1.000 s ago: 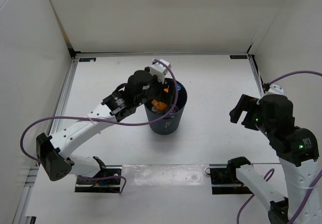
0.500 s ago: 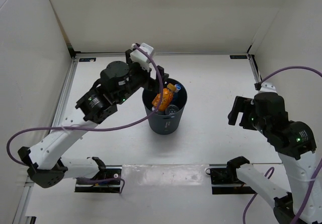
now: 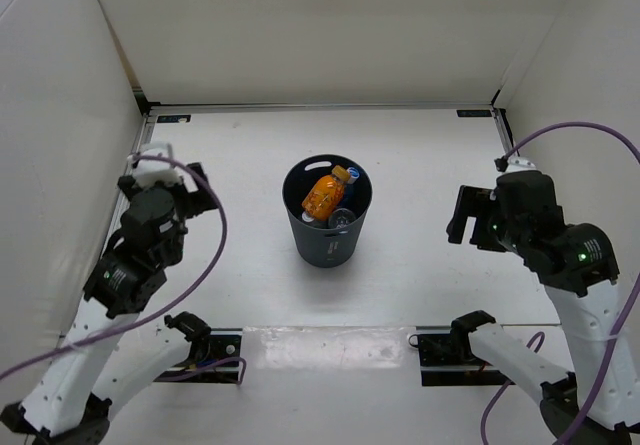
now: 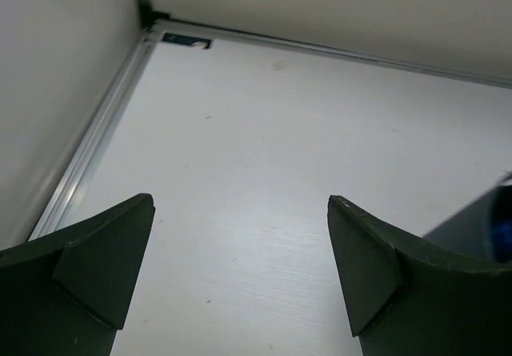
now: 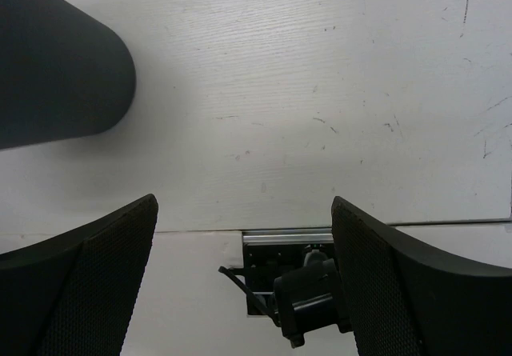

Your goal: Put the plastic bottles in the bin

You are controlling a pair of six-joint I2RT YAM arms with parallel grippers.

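The dark bin (image 3: 312, 247) stands upright in the middle of the table. Inside it lies the short orange bottle (image 3: 322, 196), with a clear bottle (image 3: 342, 219) beside it and a blue cap (image 3: 353, 175) at the rim. Other bottles are hidden. My left gripper (image 3: 165, 187) hangs open and empty far to the bin's left. In the left wrist view the left gripper (image 4: 240, 202) faces bare table, the bin's wall (image 4: 478, 226) at the right edge. My right gripper (image 3: 470, 217) is open and empty to the bin's right. In the right wrist view the right gripper (image 5: 244, 202) points down, the bin (image 5: 56, 68) at top left.
White walls close the table on the left, back and right. An aluminium rail (image 3: 135, 190) runs along the left edge. The arms' base mounts (image 3: 450, 350) sit at the near edge, one also showing as a black mount (image 5: 308, 296) below the right gripper.
My left arm has swung away from above the bin to the far left, leaving the orange bottle lying in the bin. The right gripper shifted slightly left.
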